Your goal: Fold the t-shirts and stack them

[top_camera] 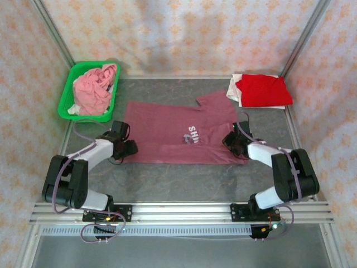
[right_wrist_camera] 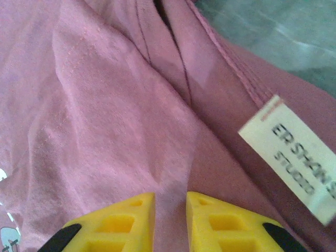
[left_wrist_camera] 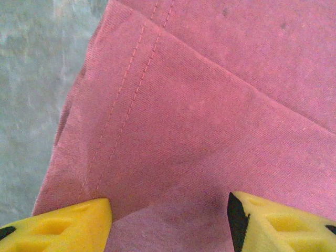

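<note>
A maroon t-shirt (top_camera: 167,131) with pale print lies folded lengthwise across the middle of the table, one sleeve sticking out at the back right. My left gripper (top_camera: 129,146) is at its left end, open. In the left wrist view its yellow fingers (left_wrist_camera: 68,226) stand wide apart over the stitched hem (left_wrist_camera: 126,105). My right gripper (top_camera: 230,142) is at the collar end. There its jaws (right_wrist_camera: 170,210) are nearly together, pinching a ridge of the maroon cloth beside the white neck label (right_wrist_camera: 291,157). A folded red t-shirt (top_camera: 262,89) lies on a white one (top_camera: 237,96) at the back right.
A green plastic basket (top_camera: 67,103) at the back left holds a crumpled pink t-shirt (top_camera: 95,86). Patterned walls and metal frame posts close in the table. Bare grey tabletop (top_camera: 184,181) lies between the maroon shirt and the arm bases.
</note>
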`<state>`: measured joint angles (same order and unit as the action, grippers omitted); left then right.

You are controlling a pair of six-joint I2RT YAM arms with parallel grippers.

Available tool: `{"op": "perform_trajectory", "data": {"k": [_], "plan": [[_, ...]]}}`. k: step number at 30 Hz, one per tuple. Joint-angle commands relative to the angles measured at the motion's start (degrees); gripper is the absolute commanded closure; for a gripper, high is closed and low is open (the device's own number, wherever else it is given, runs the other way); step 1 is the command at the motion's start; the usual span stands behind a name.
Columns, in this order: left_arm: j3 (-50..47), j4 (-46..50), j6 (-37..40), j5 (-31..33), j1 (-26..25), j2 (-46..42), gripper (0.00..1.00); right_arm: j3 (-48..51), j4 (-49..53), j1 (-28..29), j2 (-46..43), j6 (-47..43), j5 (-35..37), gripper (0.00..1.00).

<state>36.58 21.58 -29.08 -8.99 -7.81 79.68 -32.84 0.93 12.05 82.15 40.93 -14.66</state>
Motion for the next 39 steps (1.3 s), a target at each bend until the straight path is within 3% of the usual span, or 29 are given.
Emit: {"op": "perform_trajectory", "data": {"k": [1,6,13,27,30,39], "plan": [[-3.5,5.1,-4.5,-2.9,-0.7,-2.5,0.38,2.2,5.4,-0.5,-4.3,0.7,3.2,0.77],[-1.0,8.7,-4.0,0.3,-0.7,-5.7,0.38,0.9,8.4,-0.5,-9.6,0.3,4.3,0.74],[16.7,11.6,1.7,4.2,0.8,-4.7,0.32,-14.5,10.7,-0.8,-8.1,-6.6,7.5,0.65],[57.8,21.5,10.9,12.4,2.9,29.2,0.28,-63.8,22.3,-5.1,31.8,-24.4,-2.6,0.54],[64.9,23.4,11.9,12.8,3.0,36.6,0.28,-76.0,29.3,-5.4,41.6,-28.9,-1.1,0.49],[79.7,27.9,12.5,11.4,3.7,50.8,0.19,-110.7,48.2,-5.4,66.1,-34.2,3.9,0.47]]}}
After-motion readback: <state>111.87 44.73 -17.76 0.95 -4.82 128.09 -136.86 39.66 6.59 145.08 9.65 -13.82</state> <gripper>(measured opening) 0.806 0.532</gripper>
